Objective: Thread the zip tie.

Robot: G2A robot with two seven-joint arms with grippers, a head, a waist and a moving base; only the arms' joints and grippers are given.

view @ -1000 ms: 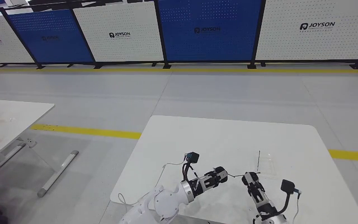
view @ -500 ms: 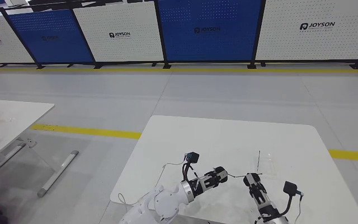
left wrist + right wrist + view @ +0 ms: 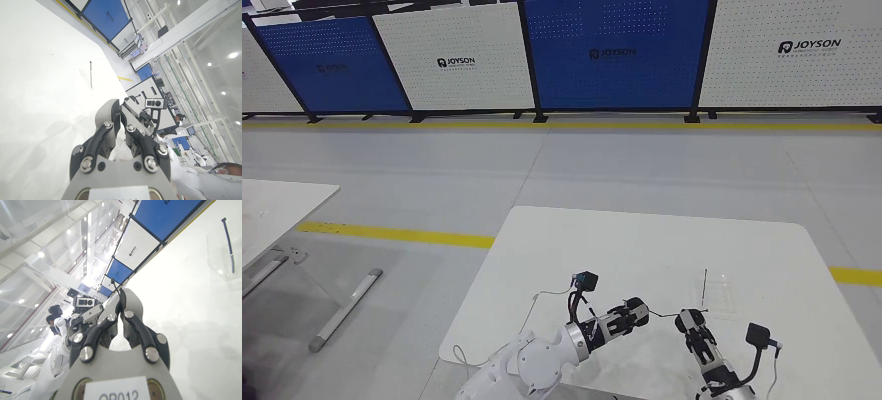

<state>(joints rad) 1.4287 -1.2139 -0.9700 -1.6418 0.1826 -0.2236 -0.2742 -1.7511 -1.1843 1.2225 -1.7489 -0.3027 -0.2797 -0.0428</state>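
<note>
Two black zip ties are on view. One zip tie (image 3: pixel 115 286) is clamped in the right gripper (image 3: pixel 122 294). Its strap sticks out past the fingertips, and its head points away from the left gripper (image 3: pixel 119 110), whose fingers are pressed together. The loose zip tie (image 3: pixel 229 244) lies flat on the white table (image 3: pixel 642 250), partly over one clear bag (image 3: pixel 217 262), with its head pointing away from the robot.

A thin black zip tie (image 3: pixel 113 280) juts head-first from the closed right hand (image 3: pixel 121 293), while a second tie (image 3: pixel 229 245) lies straight on the table (image 3: pixel 642 250), well apart.
</note>
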